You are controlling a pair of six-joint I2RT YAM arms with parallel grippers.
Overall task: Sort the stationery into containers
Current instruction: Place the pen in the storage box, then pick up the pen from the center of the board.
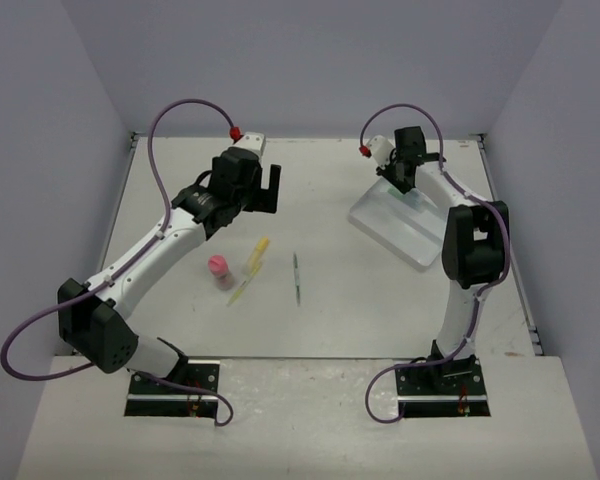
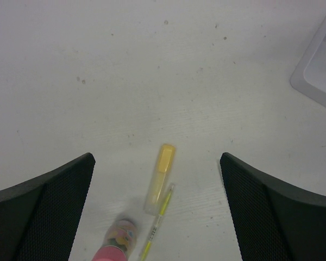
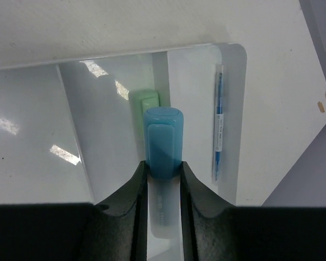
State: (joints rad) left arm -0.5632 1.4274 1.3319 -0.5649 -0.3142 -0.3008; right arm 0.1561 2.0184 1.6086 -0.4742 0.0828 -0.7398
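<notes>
1. Since the right gripper [image 3: 163, 176] is clamped on the light-blue stick [image 3: 162, 136] right over the clear tray [image 3: 32, 136], I'd guess it's mid-drop. A green stick [image 3: 144, 99] lies in the tray just ahead of it, so the short sticks seem to share a lane.
2. A slim blue pen [image 3: 218, 122] sits alone in the outer compartment, so pens probably get their own lane.
3. The left gripper [image 2: 156, 157] hangs wide open and empty above the table [image 2: 152, 65], high above and beyond the yellow marker [image 2: 160, 176]. It's likely lining up that grab.
4. Not sorted yet: the thin yellow-green pen [image 2: 157, 223], the pink cylinder [image 2: 119, 239] and another slim pen [image 1: 297, 278].
</notes>
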